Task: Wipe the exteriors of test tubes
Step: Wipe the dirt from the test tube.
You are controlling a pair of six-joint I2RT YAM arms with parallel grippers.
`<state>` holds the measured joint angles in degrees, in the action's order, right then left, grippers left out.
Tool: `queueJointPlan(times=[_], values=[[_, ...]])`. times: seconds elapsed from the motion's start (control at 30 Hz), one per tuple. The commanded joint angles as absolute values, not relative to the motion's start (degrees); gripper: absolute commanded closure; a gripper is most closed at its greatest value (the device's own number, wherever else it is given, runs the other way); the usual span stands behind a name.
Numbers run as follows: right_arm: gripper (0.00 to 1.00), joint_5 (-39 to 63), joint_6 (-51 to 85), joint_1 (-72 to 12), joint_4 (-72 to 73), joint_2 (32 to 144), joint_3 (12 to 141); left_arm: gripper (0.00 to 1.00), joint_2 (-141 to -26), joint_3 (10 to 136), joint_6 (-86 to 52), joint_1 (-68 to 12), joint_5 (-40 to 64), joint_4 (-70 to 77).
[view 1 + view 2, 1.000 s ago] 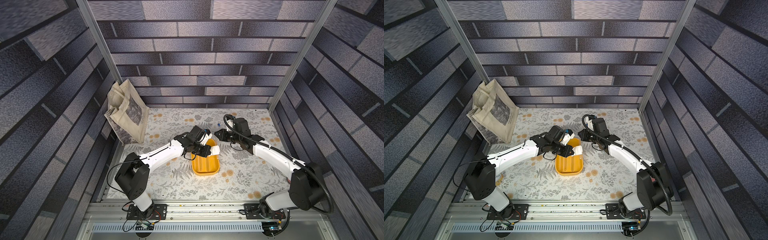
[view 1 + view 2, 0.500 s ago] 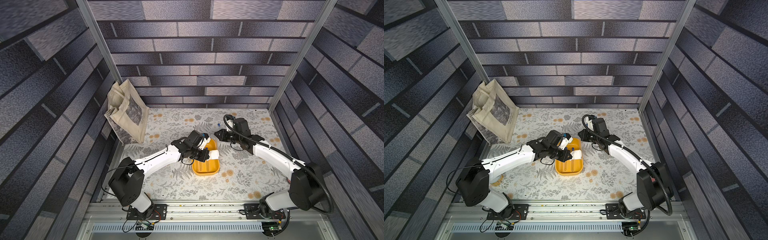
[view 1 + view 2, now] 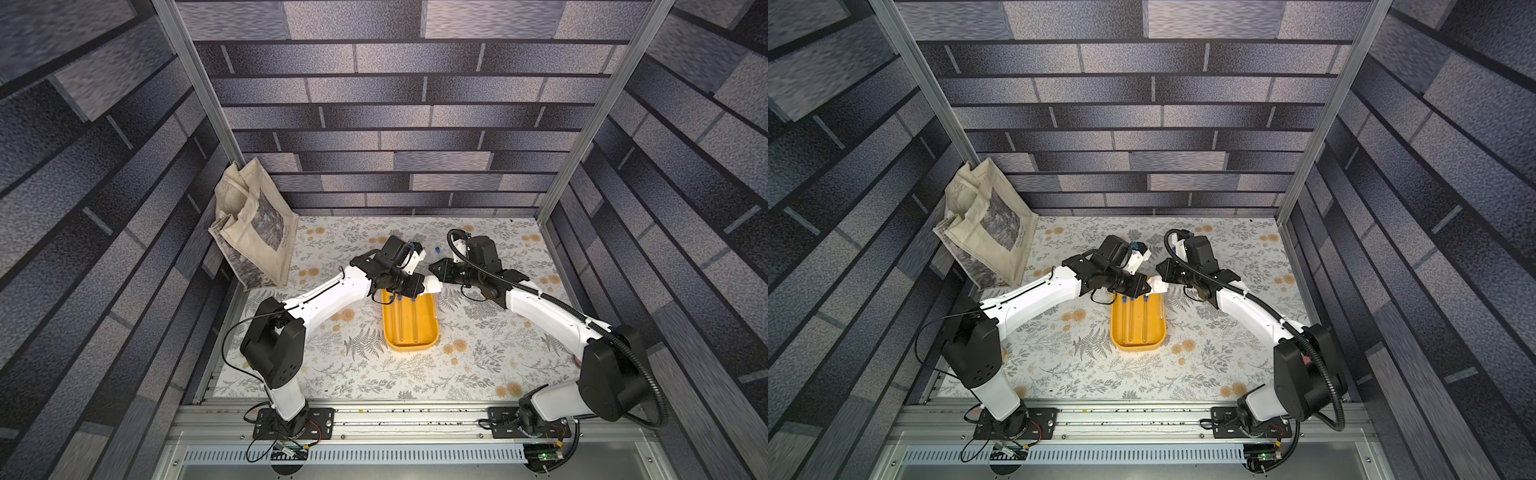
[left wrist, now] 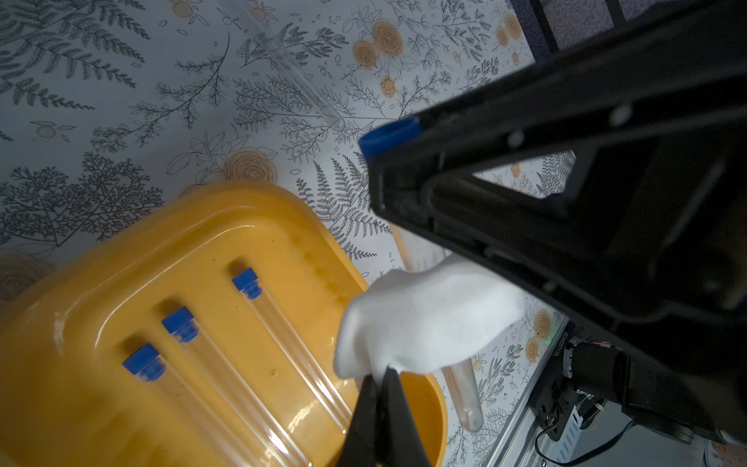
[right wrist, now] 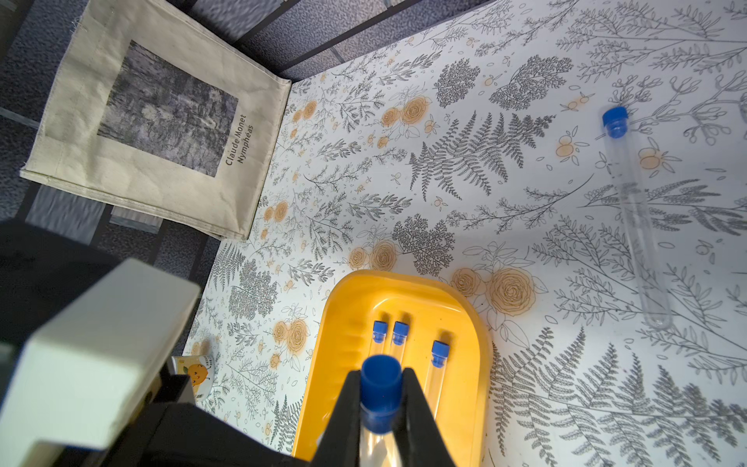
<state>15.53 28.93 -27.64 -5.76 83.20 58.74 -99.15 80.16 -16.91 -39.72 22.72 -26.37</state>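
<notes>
**CURRENT STATION STATE**

The floral counter carries a canvas tote bag, well apart from the yellow tray, off to the tray's far left. Over the tray's far end, the left pincer is clenched on a white cloth. The right pincer grasps one capped test tube, whose middle the cloth covers. Three test tubes lie inside the tray. A fifth test tube lies on the counter beyond the tray.

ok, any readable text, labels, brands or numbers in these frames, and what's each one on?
"Claude Monet" over "Nymphéas": printed beside the grey picture on the beige canvas tote bag, right wrist view.
Small white packet with an orange cartoon face: its print is too small to read.
White sticker on black hardware, left wrist view: a string of characters, too blurred to read.
Nothing else legible.
</notes>
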Motion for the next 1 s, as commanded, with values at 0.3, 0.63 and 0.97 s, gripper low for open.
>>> queueJointPlan(times=[0.3, 0.63, 0.97], values=[[0.87, 14.78, 28.39, -28.10, -6.68, 80.99, 59.06, 0.96, -94.37, 72.12, -17.37, -43.98, 22.86, -25.42], [0.87, 15.43, 28.30, -28.11, -6.49, 81.54, 59.06, 0.96, -90.23, 64.31, -20.28, -46.56, 21.59, -21.03], [0.86, 15.73, 28.48, -28.08, -6.59, 80.95, 58.10, 0.96, -94.57, 72.41, -17.40, -43.36, 22.72, -23.50]])
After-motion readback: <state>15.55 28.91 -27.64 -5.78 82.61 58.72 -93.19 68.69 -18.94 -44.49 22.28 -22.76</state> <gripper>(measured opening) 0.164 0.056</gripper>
